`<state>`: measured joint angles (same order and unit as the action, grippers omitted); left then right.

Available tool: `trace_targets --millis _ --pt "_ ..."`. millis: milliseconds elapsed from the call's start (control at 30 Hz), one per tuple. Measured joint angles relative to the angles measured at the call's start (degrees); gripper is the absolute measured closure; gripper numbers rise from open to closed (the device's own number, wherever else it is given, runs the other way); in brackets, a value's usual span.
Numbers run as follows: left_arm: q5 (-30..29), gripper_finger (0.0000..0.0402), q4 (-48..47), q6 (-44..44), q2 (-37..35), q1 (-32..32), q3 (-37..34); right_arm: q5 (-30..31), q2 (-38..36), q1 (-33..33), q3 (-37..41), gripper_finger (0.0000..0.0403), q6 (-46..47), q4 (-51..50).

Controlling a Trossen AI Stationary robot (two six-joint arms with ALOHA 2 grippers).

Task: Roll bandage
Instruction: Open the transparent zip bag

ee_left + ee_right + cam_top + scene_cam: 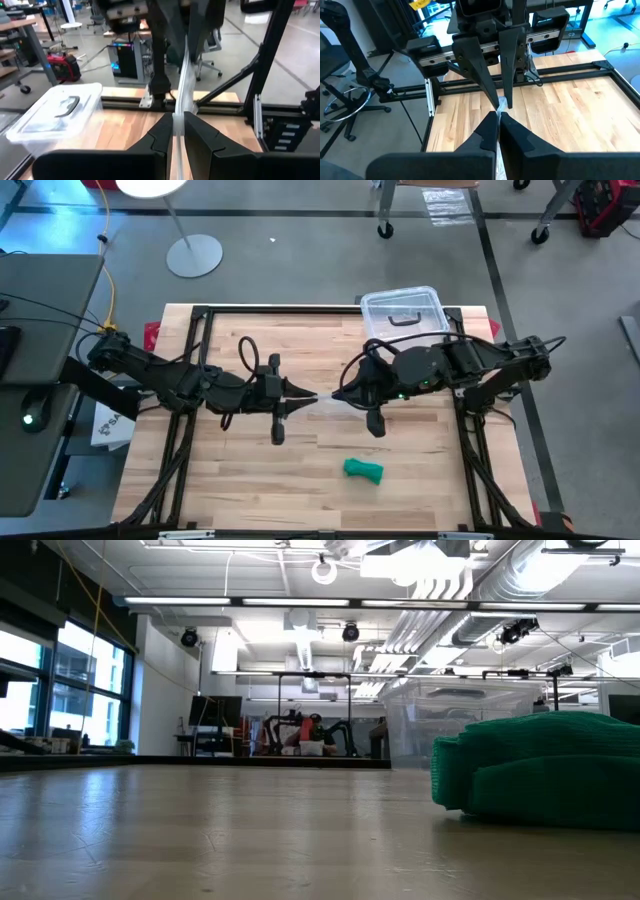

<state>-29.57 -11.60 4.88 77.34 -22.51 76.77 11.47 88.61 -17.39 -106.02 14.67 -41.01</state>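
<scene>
We see the small green fabric bandage (364,470) lying bunched up on the light wooden table (220,480), near the front edge. Nothing touches it. Up above the middle of the table, our two dark arms meet tip to tip. The left gripper (312,395) is pinched tight on one end of a thin clear plastic bag (183,87). The right gripper (335,396) is pinched tight on the other end. A clear plastic box with a black handle (404,313) sits at the back edge.
</scene>
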Motion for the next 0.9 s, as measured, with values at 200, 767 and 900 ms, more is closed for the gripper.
trace_targets --millis 200,767,900 --pt "0.4 0.0367 -8.0 4.0 -1.0 -0.4 0.0 0.0 -2.9 0.0 0.0 0.0403 -0.2 -0.4" --pt "14.3 0.0278 -10.7 15.8 -3.1 0.8 0.0 -6.6 -4.9 0.0 -0.1 0.0403 -6.2 -10.2" --pt "14.0 0.0257 -4.2 13.5 -1.7 1.1 -0.1 -12.7 -3.2 0.0 -0.1 0.0403 -10.5 -9.3"
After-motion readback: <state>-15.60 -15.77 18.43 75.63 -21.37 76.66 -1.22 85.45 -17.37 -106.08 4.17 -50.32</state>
